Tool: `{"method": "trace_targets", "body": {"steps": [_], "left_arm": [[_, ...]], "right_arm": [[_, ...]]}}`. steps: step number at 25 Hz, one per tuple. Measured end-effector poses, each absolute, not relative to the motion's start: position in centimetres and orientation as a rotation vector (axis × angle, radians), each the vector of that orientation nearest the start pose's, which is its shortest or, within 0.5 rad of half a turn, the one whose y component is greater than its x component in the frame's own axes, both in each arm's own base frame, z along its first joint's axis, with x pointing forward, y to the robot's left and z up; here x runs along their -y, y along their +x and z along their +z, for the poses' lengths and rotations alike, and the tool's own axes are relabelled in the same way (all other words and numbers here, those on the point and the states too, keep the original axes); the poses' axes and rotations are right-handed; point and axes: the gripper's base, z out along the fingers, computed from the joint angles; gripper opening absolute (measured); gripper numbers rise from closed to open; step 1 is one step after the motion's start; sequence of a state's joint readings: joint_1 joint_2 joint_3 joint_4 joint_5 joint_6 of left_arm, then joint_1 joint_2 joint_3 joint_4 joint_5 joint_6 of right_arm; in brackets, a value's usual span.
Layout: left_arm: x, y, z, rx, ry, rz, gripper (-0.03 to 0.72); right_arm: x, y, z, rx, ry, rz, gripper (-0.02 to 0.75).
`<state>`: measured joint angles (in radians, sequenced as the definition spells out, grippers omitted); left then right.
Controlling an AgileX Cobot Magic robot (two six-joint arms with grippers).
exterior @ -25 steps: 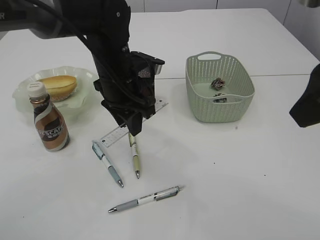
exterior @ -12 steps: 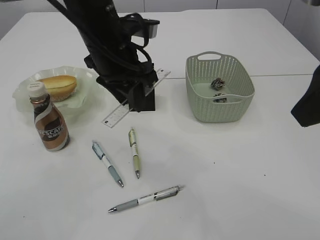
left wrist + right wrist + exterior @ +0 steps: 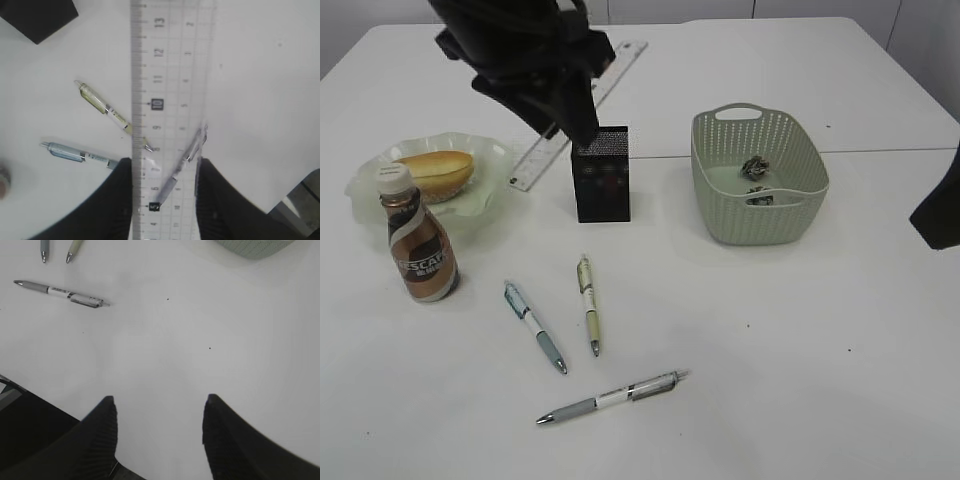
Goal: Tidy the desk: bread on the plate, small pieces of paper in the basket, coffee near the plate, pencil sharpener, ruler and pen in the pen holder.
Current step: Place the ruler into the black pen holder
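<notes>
The left gripper [image 3: 165, 195] has lifted the ruler [image 3: 582, 112] off the table, uncovering the pen holder [image 3: 601, 174].

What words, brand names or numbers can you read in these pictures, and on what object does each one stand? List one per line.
"ESCAFE": partly visible brand on the coffee bottle; the smaller print below is blurred.
"13", "12", "11", "10", "9": one scale on the clear ruler held in the left gripper.
"1", "2", "3": its other scale; the rest is too blurred.
Pens and pen holder: nothing readable.
</notes>
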<state>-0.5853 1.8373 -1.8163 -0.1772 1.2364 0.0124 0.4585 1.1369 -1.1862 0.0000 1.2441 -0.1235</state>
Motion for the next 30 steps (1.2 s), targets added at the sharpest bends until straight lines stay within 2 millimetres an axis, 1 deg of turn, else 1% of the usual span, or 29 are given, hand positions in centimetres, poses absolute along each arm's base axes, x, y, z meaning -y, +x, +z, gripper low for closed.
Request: {"method": "trace_targets", "body": {"steps": [3,4,5,7,10,12,13,15,17,18,19,23,28,30], "left_arm": [[22.4,31.0,36.1,-2.626,0.763,-0.417,0.266],[22.1,30.6,36.6,-2.620,0.755,-0.421,0.266],[21.8,30.2,36.6,-2.624,0.753,-0.420,0.266],[21.1,29.1,36.5,-2.644,0.747,-0.415,0.266],[20.0,27.5,35.0,-2.715,0.740,-0.397,0.266],[19.4,26.6,34.4,-2.704,0.705,-0.402,0.262],[19.0,26.1,34.2,-2.683,0.684,-0.411,0.260],[18.4,25.3,34.1,-2.582,0.632,-0.442,0.260],[17.9,24.8,33.4,-2.484,0.582,-0.465,0.260],[17.7,24.9,33.3,-2.415,0.559,-0.470,0.260],[17.5,24.9,32.8,-2.366,0.547,-0.461,0.260],[17.7,26.5,31.2,-2.111,0.525,-0.419,0.260],[18.7,30.4,29.7,-1.836,0.438,-0.434,0.260],[19.0,31.9,28.8,-1.751,0.403,-0.438,0.260]], "right_arm": [[-8.9,18.1,37.0,-2.572,-0.770,0.105,0.405],[-8.9,18.1,37.0,-2.572,-0.771,0.105,0.405],[-8.9,18.1,37.0,-2.572,-0.771,0.105,0.405],[-8.9,18.1,37.0,-2.571,-0.773,0.104,0.405],[-8.9,18.1,37.0,-2.570,-0.776,0.104,0.405],[-8.9,18.1,37.0,-2.570,-0.776,0.104,0.405],[-8.9,18.1,37.0,-2.570,-0.776,0.104,0.405],[-8.9,18.1,37.0,-2.570,-0.776,0.104,0.405],[-8.9,18.1,37.0,-2.570,-0.776,0.104,0.405],[-8.9,18.1,37.0,-2.570,-0.776,0.104,0.405],[-8.9,18.1,37.0,-2.570,-0.776,0.104,0.405],[-8.9,18.1,37.0,-2.569,-0.779,0.103,0.405],[-8.9,18.1,37.0,-2.569,-0.779,0.103,0.405],[-8.9,18.1,37.0,-2.569,-0.779,0.103,0.405]]}}
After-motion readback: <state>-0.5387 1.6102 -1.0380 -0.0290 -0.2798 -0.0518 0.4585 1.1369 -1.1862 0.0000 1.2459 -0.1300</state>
